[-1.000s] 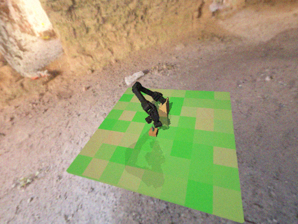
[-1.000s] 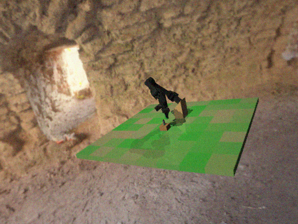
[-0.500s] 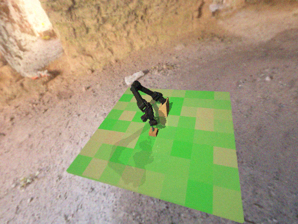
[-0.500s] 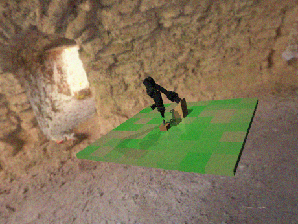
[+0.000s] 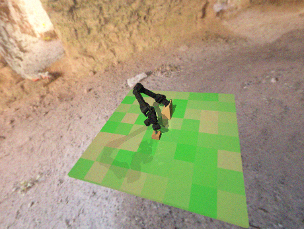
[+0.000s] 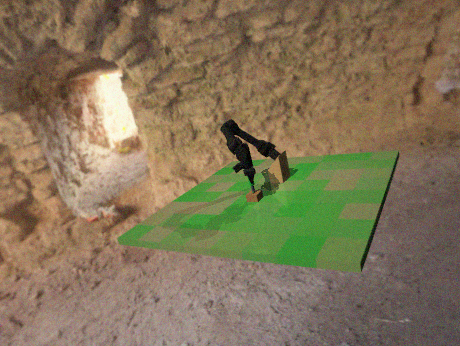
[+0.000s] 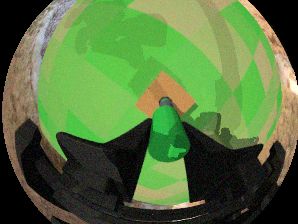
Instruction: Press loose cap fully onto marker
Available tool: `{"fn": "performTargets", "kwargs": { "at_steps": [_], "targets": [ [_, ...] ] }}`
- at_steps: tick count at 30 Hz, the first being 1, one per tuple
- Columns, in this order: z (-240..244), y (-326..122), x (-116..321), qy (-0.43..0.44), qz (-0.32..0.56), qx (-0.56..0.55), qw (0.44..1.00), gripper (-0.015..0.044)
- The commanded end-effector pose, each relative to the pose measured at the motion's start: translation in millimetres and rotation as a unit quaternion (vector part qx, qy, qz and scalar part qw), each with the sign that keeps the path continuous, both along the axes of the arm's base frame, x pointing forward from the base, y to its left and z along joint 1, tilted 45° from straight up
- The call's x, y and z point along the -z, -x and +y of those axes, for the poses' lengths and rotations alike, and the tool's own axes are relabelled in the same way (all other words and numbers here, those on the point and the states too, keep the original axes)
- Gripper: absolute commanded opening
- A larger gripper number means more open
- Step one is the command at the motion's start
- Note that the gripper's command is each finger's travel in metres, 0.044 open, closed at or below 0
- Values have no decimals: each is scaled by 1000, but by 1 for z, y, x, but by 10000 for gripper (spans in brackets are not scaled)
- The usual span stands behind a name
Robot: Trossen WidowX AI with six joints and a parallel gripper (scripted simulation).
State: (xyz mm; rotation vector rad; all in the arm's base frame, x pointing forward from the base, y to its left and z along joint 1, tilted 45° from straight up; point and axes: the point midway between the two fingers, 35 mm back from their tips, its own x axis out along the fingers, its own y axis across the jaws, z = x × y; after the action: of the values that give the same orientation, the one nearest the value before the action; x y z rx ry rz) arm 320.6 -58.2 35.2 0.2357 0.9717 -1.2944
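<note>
The orange-brown holder block [image 5: 156, 137] [image 6: 254, 197] [image 7: 146, 104] sits on the table. The marker [image 7: 165, 101] stands in it; only a small dark grey part shows in the wrist view, past the cap's far end. My gripper [image 5: 156, 130] [image 6: 252, 186] [image 7: 165, 124] is shut on the green cap [image 7: 168, 135], low over the block. The cap's far end lines up with the marker in the wrist view and hides most of it. Whether cap and marker touch cannot be told. The cap is too small to make out in the top and exterior views.
The table [image 5: 208, 165] [image 6: 300, 245] has a green and tan checkered top. A tan wedge-like panel [image 5: 168, 110] [image 6: 282, 167] stands beside the arm's base, behind the block. The arm's shadow falls across the table.
</note>
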Motion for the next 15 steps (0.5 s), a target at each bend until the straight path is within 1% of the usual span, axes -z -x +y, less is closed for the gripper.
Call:
{"fn": "performTargets", "kwargs": {
  "at_steps": [1, 15],
  "targets": [
    [-6, 2, 5, 3, 5, 0, 1000, 0],
    [-22, 4, 21, 3, 5, 0, 1000, 0]
  ]
}}
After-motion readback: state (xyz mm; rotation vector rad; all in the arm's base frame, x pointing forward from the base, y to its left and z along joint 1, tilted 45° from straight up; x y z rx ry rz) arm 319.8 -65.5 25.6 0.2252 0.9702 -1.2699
